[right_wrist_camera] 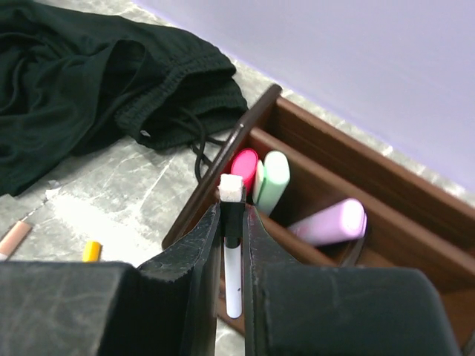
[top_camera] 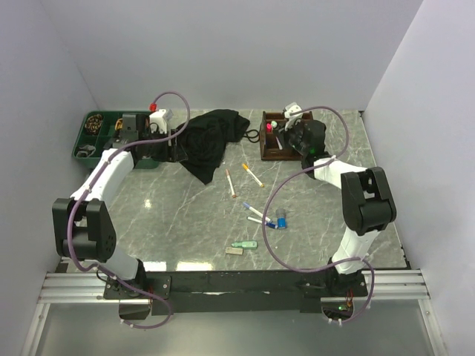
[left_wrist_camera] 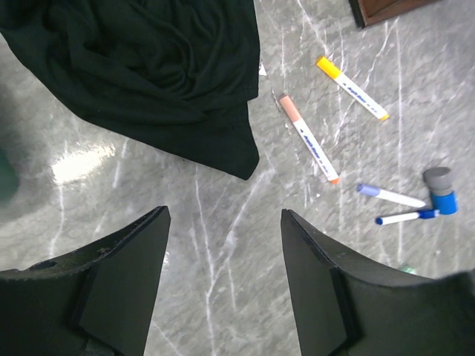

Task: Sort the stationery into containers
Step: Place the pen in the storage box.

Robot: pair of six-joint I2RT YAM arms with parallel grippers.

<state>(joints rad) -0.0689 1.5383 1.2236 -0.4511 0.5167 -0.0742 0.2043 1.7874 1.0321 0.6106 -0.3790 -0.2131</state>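
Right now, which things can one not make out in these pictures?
Green tray contents: top view, too small, left arm partly in front.
White pen barrel: right wrist view, pinched inside the right end effector.
Wooden organiser far end: right wrist view, cut by the frame edge.
Under the black cloth: hidden in all views.

Two markers: orange-capped marker (left_wrist_camera: 308,139), yellow-capped marker (left_wrist_camera: 352,88). Three pens: purple-capped pen (left_wrist_camera: 390,195), blue pen (left_wrist_camera: 404,217), white pen (right_wrist_camera: 233,285). Four highlighters: pink highlighter (right_wrist_camera: 243,165), lilac highlighter (right_wrist_camera: 330,222), standing green highlighter (right_wrist_camera: 273,178), lying green highlighter (top_camera: 243,244). One blue-capped piece (left_wrist_camera: 441,191), one grey eraser (top_camera: 234,251), one black cloth (top_camera: 211,141). Two containers: brown organiser (right_wrist_camera: 349,152), green tray (top_camera: 83,156).
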